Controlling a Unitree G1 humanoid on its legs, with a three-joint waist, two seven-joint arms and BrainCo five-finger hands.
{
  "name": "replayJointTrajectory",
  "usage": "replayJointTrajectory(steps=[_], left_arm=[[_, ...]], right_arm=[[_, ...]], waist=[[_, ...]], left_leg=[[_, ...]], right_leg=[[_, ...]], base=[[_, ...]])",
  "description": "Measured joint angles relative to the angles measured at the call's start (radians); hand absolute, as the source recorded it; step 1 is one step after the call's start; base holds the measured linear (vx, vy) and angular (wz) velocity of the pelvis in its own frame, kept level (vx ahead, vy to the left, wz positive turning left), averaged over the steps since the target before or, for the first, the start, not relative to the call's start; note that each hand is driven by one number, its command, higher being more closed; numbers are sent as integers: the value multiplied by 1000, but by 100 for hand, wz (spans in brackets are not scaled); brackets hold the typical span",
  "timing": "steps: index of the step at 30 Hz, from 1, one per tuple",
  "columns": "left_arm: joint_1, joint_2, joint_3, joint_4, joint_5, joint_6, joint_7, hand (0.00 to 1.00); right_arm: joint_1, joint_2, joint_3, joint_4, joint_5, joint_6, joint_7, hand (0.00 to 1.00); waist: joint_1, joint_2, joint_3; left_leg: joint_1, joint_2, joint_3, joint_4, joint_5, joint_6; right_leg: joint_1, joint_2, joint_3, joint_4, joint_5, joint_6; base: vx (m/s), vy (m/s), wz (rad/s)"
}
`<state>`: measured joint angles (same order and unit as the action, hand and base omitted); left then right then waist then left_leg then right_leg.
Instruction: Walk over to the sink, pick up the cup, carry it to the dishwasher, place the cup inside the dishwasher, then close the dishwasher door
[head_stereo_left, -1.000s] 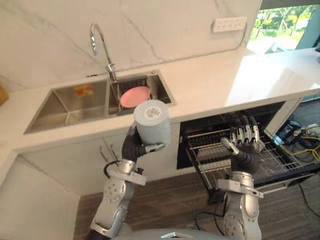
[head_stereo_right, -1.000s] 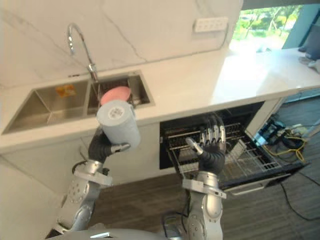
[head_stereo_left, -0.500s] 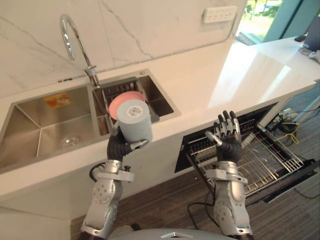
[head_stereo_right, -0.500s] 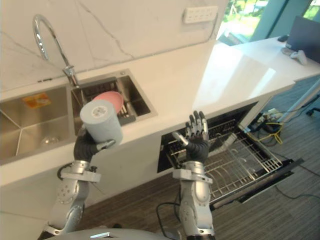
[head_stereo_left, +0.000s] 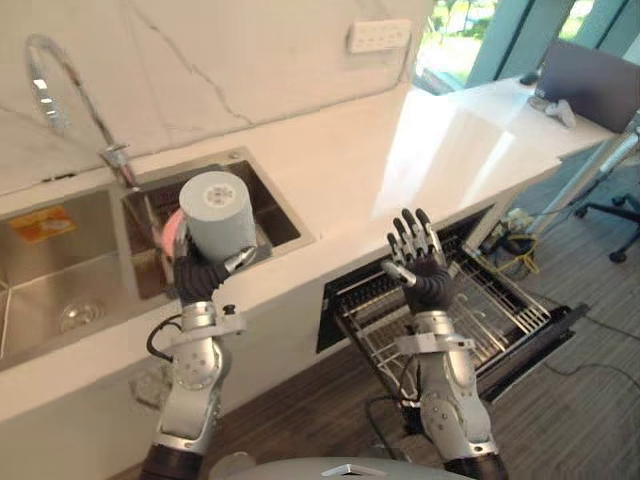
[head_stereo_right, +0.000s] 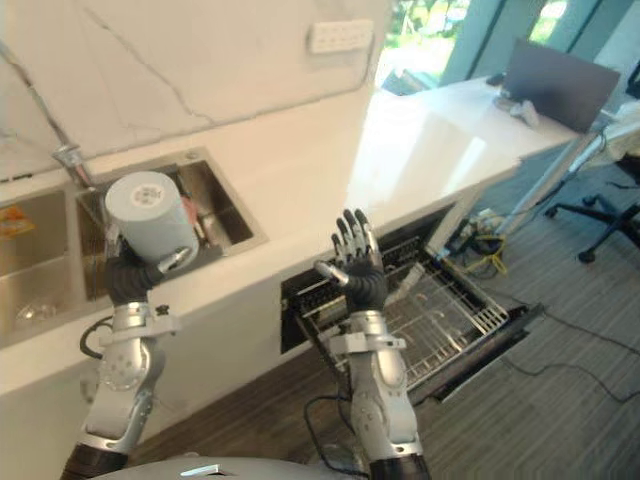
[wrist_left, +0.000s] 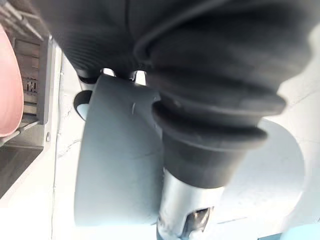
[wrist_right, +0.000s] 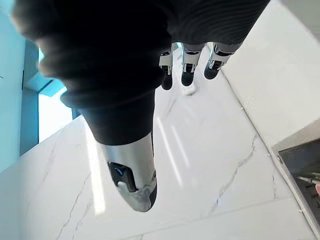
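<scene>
Grey cup (head_stereo_left: 220, 212) clamped in my left hand (head_stereo_left: 198, 280), held up over worktop (head_stereo_left: 400, 160) front edge by sink (head_stereo_left: 50, 290). I see right hand (head_stereo_left: 418, 264) raised, empty, fingers spread, above dishwasher rack (head_stereo_left: 500, 305).

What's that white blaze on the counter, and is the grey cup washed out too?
Left eye view: daylight from the window whites out the countertop beside it. Right eye view: the cup, held in the left hand, is evenly lit, no glare. Right wrist view: pale light streaks cross the marbled surface.
</scene>
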<state>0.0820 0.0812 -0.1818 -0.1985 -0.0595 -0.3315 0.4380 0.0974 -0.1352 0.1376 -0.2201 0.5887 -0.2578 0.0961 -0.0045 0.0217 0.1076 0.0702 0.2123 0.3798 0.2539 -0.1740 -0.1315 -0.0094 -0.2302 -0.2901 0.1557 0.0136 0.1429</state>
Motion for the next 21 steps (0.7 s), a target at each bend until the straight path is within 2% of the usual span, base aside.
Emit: replayJointTrajectory(steps=[2,5,6,10,11,16,21], left_arm=[[-1,-24,-16,-8,10,8,45,100],[-7,-31,-24,-9,81,10,134,100],[-8,-31,-23,-9,96,10,149,100],[-23,-31,-54,-3,267,13,214,100],[-37,-31,-67,10,325,28,248,100],[-70,-28,-117,68,489,87,301,100],[-110,-20,-154,136,577,136,325,100]], right_arm=[[4,-10,15,0,4,22,-5,0],[18,-11,45,-1,64,56,19,0],[17,-11,50,-2,75,62,33,0],[10,-10,99,-4,94,70,101,0],[1,-11,109,-4,103,70,107,0],[-32,-10,127,-49,131,69,110,0],[-47,-12,156,-52,132,82,94,0]], waist=[[-7,8,2],[-19,0,2],[-20,-1,1],[-17,-2,0],[-14,-2,0],[-25,-3,-1],[-33,-2,-2]], left_leg=[[25,29,2,-39,20,-29],[65,37,3,-103,40,-42],[64,34,3,-109,45,-42],[53,15,1,-158,81,-37],[55,12,0,-171,90,-36],[52,-1,1,-208,114,-32],[57,-8,3,-235,138,-31]], right_leg=[[35,48,-3,-59,19,-17],[79,80,-11,-123,38,-20],[80,82,-13,-136,44,-20],[78,81,-23,-183,72,-18],[78,80,-25,-188,75,-19],[70,79,-27,-211,92,-18],[54,78,-25,-211,100,-21]], base=[[105,-167,-23],[37,-79,-3],[10,-47,4],[-18,-13,9],[-25,-5,6],[-27,-4,1],[-3,-1,-1]])
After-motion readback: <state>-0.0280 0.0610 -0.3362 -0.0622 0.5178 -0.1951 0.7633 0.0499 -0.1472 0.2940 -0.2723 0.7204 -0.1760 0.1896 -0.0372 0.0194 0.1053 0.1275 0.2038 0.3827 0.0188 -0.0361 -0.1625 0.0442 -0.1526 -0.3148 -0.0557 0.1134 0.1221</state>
